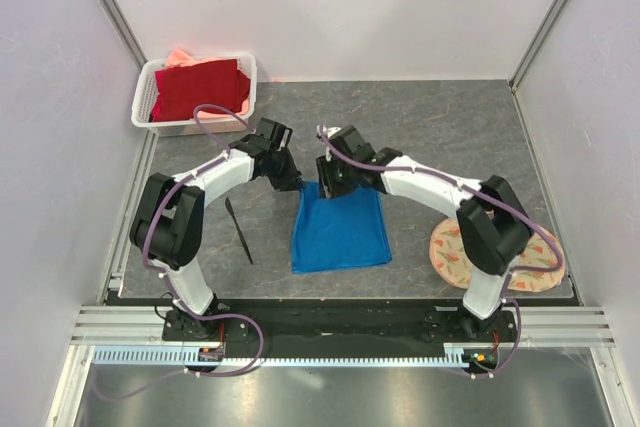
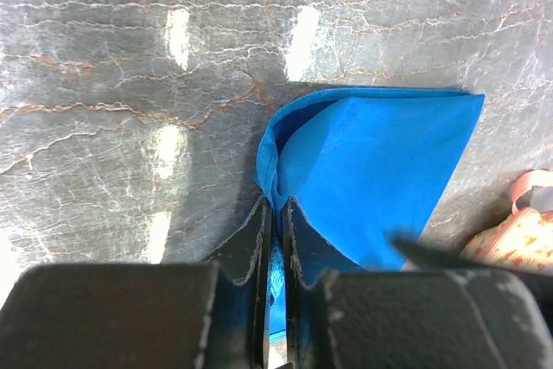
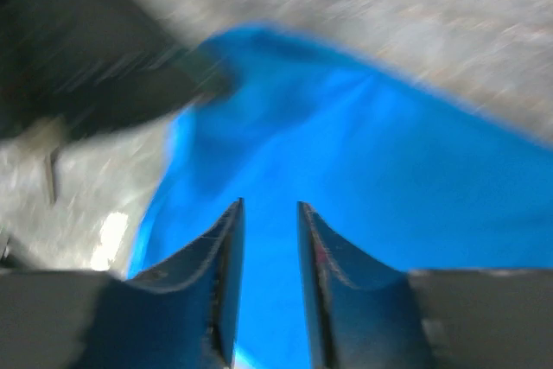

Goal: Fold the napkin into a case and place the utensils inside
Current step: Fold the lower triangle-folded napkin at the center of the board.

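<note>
Folding is the step in hand: the blue napkin (image 1: 340, 232) lies layered on the surface (image 1: 450, 127) between my arms, its far left corner clenched in my left fingers (image 2: 246, 257). My right fingers (image 3: 216, 274) hang parted over the cloth, grasping nothing. A black utensil (image 1: 240, 232) lies apart to the left. Next, I judge, comes another fold, edges matched, to narrow it into a case.
</note>
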Motion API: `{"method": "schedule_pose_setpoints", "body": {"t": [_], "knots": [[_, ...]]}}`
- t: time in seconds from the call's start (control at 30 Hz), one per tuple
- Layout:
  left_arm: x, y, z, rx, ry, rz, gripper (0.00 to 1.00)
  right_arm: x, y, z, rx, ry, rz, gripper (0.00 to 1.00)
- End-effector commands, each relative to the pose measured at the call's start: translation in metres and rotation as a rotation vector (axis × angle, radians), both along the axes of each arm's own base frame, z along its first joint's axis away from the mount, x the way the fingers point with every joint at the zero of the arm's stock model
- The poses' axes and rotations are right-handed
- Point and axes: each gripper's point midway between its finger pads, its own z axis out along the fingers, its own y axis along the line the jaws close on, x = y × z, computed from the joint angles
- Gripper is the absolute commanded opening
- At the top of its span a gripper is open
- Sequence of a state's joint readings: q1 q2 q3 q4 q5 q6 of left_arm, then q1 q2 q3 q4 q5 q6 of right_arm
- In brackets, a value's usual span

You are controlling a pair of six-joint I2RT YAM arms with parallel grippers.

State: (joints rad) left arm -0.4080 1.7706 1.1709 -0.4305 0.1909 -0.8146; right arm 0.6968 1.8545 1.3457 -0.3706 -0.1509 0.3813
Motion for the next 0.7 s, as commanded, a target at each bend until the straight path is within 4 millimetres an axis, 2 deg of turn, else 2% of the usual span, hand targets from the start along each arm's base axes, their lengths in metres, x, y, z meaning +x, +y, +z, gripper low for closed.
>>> {"method": "schedule_pose_setpoints", "body": {"t": [0.0, 0.03, 0.1, 0.2, 0.3, 0.5, 0.53, 0.67], "knots": [[0.007, -0.001, 0.019, -0.018, -0.054, 0.043, 0.02, -0.054, 0.007, 0.010, -0.063, -0.045, 0.089, 0.42], [0.007, 0.000, 0.019, -0.015, -0.050, 0.049, 0.02, -0.074, 0.011, 0.003, -0.083, -0.035, 0.122, 0.46], [0.007, 0.000, 0.019, -0.017, -0.047, 0.053, 0.02, -0.094, 0.016, -0.002, -0.084, -0.025, 0.141, 0.50], [0.006, 0.002, 0.016, -0.010, -0.036, 0.059, 0.02, -0.131, 0.035, -0.007, -0.115, -0.047, 0.204, 0.57], [0.004, 0.004, 0.014, 0.000, -0.030, 0.066, 0.02, -0.149, 0.048, -0.013, -0.148, -0.084, 0.240, 0.67], [0.002, 0.006, 0.012, 0.012, -0.020, 0.073, 0.02, -0.164, 0.067, -0.026, -0.208, -0.141, 0.289, 0.71], [0.001, 0.007, 0.011, 0.018, -0.019, 0.072, 0.02, -0.165, 0.068, -0.032, -0.227, -0.139, 0.293, 0.71], [0.001, 0.008, 0.010, 0.024, -0.022, 0.069, 0.02, -0.170, 0.076, -0.040, -0.257, -0.160, 0.310, 0.64]]}}
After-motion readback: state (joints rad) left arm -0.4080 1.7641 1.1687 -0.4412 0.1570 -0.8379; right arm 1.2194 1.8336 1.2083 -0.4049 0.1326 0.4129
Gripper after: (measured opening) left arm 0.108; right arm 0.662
